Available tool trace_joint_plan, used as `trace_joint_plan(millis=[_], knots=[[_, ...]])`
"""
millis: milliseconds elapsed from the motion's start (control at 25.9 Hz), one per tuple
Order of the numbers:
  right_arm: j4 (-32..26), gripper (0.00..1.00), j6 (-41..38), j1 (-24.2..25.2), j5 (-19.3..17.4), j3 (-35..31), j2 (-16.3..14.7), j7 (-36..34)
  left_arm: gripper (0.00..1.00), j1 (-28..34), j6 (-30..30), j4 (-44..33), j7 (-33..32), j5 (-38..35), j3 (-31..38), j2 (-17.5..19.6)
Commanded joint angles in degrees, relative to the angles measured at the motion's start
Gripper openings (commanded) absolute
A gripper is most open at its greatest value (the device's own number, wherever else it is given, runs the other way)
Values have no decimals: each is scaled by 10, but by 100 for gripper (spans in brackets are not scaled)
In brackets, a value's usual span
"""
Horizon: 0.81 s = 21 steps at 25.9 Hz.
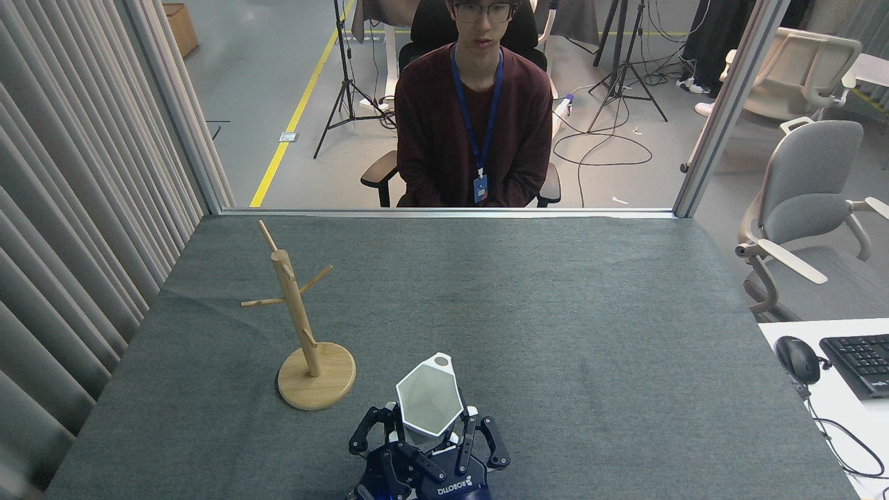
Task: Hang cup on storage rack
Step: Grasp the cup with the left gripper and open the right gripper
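Matt white cup (428, 397); smooth wood rack (300, 326); rough grey cloth (555, 312).

Grey floor (278, 83), office chairs (806, 201), tripods (625, 69)

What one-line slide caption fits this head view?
Gripper holds the white cup near the table's front edge, right of the empty wooden storage rack.

A robotics lab or test bay in an office-like hall. At twelve o'clock a person (474, 104) wearing a lanyard badge (480, 189) sits watching beyond the grey-clothed desk (555, 312). Behind stand tripods (625, 62) with trailing cables and yellow floor tape (298, 104); office chairs (806, 208) and a keyboard (861, 361) sit at three o'clock.
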Motion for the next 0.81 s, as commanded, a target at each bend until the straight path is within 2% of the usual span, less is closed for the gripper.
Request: trace_joint_plan(millis=[0,39,77,116,347,656,695,772], knots=[[-1,44,-5,2,-1,0,0,1,56,-1,-4,-1,8,-1,0,0],[-1,50,-5,3,-1,0,0,1,56,-1,-4,-1,8,-1,0,0],[-1,68,-4,3,-1,0,0,-1,56,-1,-4,-1,8,-1,0,0],[-2,98,-4,3,-2,0,0,-5,56,-1,-4,-1,8,-1,0,0],[-40,100,-21,14,-1,11,-4,-18,56,-2,-3,-1,9,-1,0,0],[-140,100,-29,35,-5,6,-9,-50,56,-3,-3,-1,10,-1,-1,-1],[-149,100,-21,35,-16,-2,-8,-51,56,-3,-3,-1,10,-1,-1,-1],[-152,100,6,26,-67,-56,-4,-44,56,-3,-2,-1,10,-1,-1,-1]])
